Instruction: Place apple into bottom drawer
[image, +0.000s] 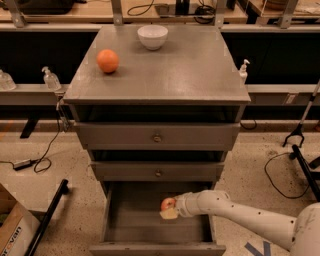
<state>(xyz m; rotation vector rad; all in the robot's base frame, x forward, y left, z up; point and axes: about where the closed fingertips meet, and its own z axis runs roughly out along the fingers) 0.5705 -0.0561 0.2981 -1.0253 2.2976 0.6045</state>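
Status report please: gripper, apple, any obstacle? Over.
Status: gripper inside open bottom drawer, shut on apple. Not yet released. No obstacle seen in drawer.

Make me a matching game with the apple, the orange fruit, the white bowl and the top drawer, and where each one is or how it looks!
Things:
1. apple
2. orange fruit
3. white bowl
4. top drawer

Places or states:
A. shut
B. at the back of the cabinet top
C. in the open bottom drawer, at the end effector
D. near the cabinet top's left edge

Pairs: 1-C, 2-D, 3-B, 4-A.
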